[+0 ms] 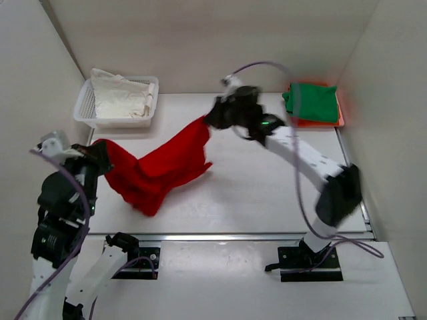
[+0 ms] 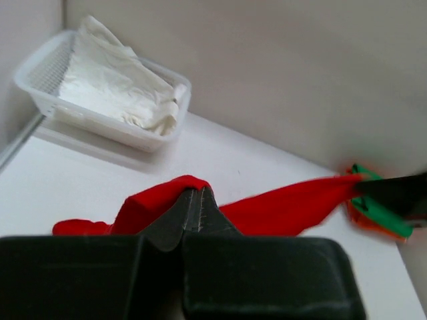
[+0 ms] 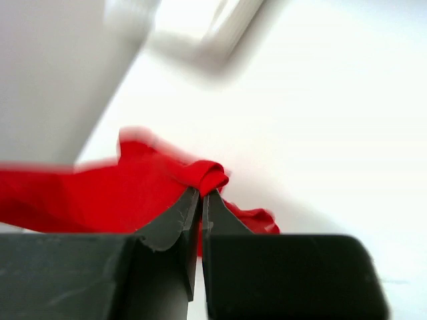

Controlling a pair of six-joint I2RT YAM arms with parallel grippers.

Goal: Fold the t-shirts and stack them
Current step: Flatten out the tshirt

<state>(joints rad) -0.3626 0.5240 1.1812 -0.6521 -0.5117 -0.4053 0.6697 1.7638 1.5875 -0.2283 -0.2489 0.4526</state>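
Left fingers point(image 2: 192, 208): middle left of the top view; we see them pinched tight on one edge of the red t-shirt point(image 1: 160, 170).
Red t-shirt: mid-frame, strung between both arms, lower fold drooping to the bench point(image 1: 260, 193); we cannot tell if it touches.
Right fingers point(image 3: 193, 207): upper centre, clamped on the shirt's other edge.
Green t-shirt point(image 1: 312, 101): folded, upper right, lying on the orange t-shirt point(image 1: 321, 123).
Basket point(image 1: 83, 110): upper left corner, white cloth point(image 1: 120, 99) inside.

Bright red t-shirt point(image 1: 160, 170), green t-shirt point(image 1: 312, 101)
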